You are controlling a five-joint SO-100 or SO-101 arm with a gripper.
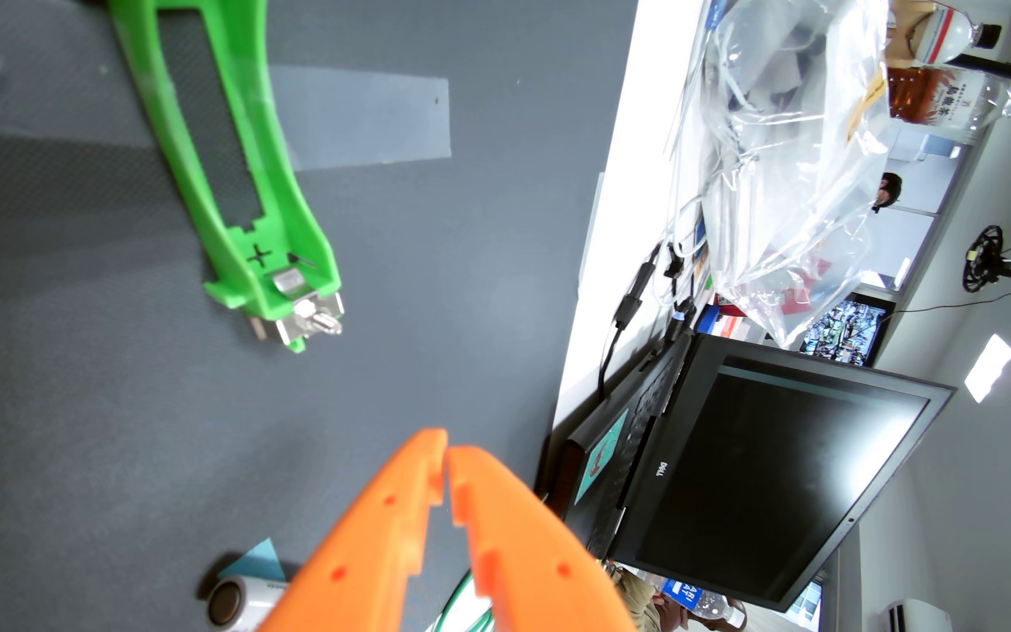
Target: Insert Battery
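wrist view: the orange two-finger gripper (447,453) has its fingertips pressed together, holding nothing. a white cylindrical battery (240,598) lies just left of and behind the fingertips. the green plastic battery holder (284,243), slot empty, lies ahead and left, its long axis pointing away.

Picture lies on its side. Dark grey mat (96,395) covers the counter, with a strip of clear tape (369,118) stuck on it. Past the mat edge, white counter (624,200) carries black cables (631,304), an open Dell laptop (764,474) with dark screen, a crumpled clear plastic bag (795,170) and two bottles (947,97). Behind: pale grey wall (928,516), bright ceiling lights (989,367), small monitor (843,334), a mic on a black arm (986,258).
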